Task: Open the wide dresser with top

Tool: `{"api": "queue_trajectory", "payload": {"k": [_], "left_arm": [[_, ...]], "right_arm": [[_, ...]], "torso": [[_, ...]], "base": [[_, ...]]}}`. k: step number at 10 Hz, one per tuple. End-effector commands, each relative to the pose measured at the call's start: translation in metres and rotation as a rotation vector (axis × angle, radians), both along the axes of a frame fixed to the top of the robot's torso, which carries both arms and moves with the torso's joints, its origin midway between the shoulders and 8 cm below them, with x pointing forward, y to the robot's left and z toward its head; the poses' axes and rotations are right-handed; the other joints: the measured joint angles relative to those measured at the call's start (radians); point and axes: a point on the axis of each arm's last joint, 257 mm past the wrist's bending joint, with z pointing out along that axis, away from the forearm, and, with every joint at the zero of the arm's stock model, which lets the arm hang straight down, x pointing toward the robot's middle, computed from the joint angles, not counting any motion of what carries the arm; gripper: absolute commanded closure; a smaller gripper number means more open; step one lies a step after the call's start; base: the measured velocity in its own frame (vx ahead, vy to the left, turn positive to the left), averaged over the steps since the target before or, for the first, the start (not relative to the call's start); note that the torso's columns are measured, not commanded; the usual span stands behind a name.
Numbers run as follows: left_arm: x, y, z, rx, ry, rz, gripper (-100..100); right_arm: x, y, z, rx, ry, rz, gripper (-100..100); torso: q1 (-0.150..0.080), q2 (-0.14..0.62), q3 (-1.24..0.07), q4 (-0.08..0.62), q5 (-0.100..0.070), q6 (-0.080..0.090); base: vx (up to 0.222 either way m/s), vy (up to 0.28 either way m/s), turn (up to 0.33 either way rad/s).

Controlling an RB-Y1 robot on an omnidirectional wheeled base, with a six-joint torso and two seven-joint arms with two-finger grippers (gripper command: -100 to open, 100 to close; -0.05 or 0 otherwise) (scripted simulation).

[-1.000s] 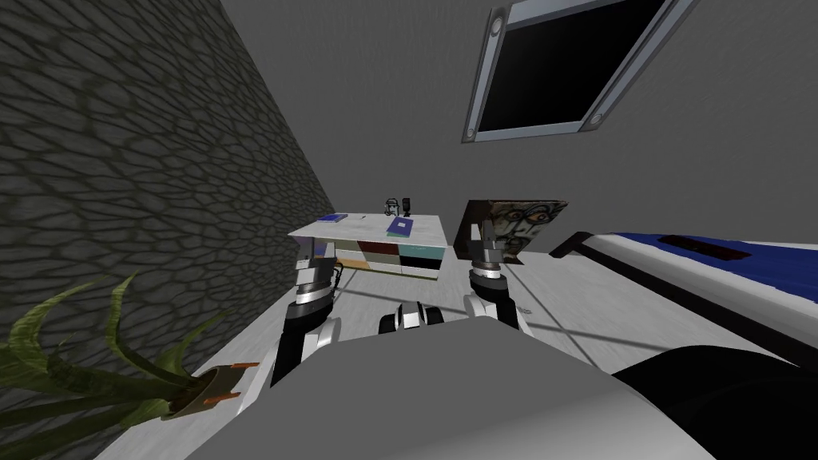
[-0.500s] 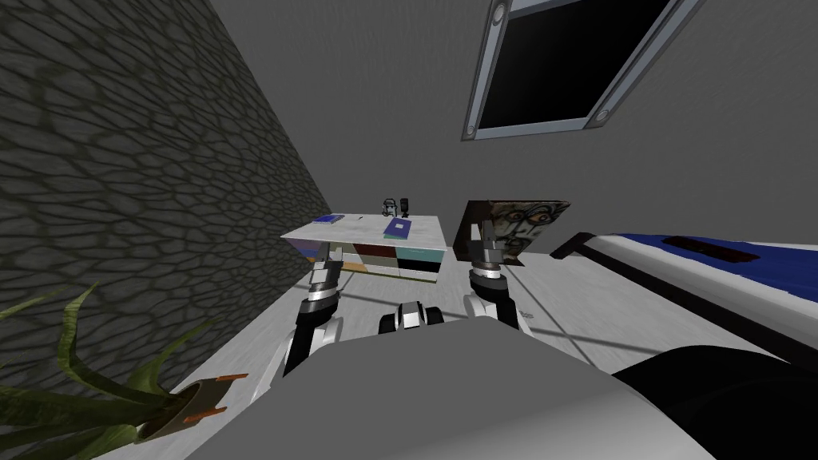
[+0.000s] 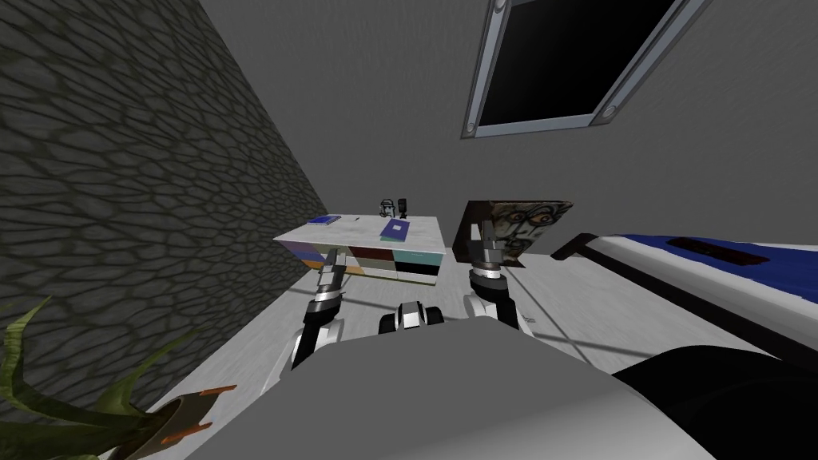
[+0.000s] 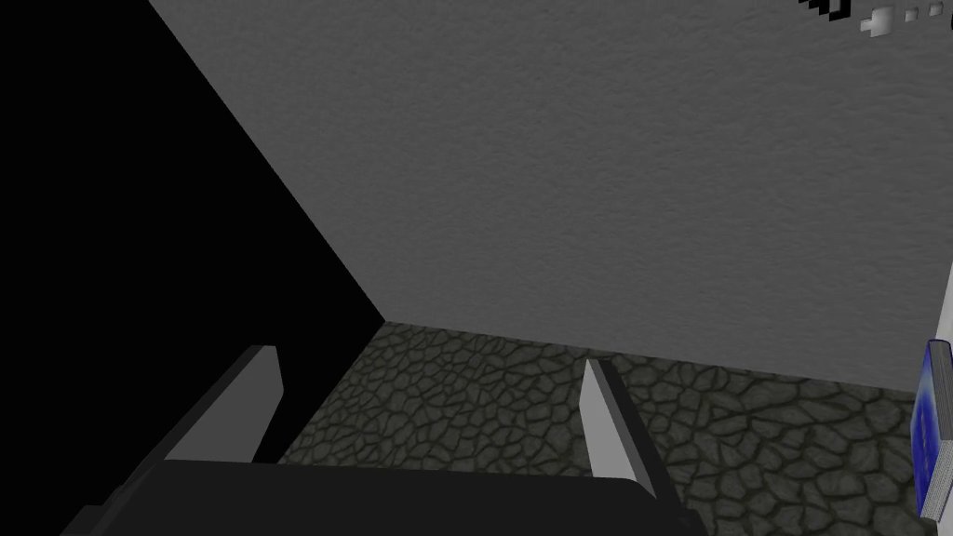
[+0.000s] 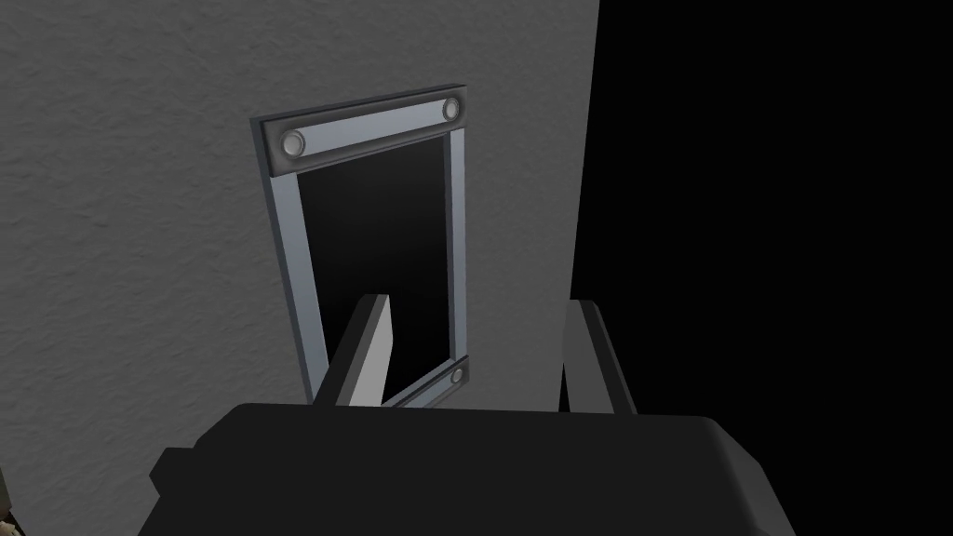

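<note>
Dresser: low, wide, white top, multi-colour drawer fronts that appear closed. It stands at our 12 o'clock against grey wall, w/ stone wall at its 9. Top carries blue book, 2nd book, small dark items at rear.
Left gripper: raised before dresser's left-end fronts; whether it touches them we cannot tell. Fingers spread, nothing between.
Right gripper: held up at our 1 o'clock, before face painting. Fingers spread, empty.
Bed: at our 3.
Plant: at our 8.
</note>
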Motion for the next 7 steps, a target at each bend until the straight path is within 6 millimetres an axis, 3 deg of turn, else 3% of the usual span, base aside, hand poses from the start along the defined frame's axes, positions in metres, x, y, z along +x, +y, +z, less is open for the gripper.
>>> {"api": "queue_trajectory", "payload": {"k": [1, 7], "left_arm": [[0.006, 0.001, -0.025, 0.013, 0.039, 0.005, -100], [0.016, 0.008, -0.073, 0.036, 0.111, 0.014, -100]], "right_arm": [[0.0, 0.0, 0.0, 0.0, 0.0, 0.0, 0], [0.0, 0.0, 0.0, 0.0, 0.0, 0.0, 0]], "torso": [[-0.001, -0.002, -0.001, 0.0, 0.0, 0.0], [0.0, -0.002, -0.001, 0.0, 0.0, 0.0]], "base": [[0.072, -0.054, -0.007], [0.064, -0.042, -0.012]]}}
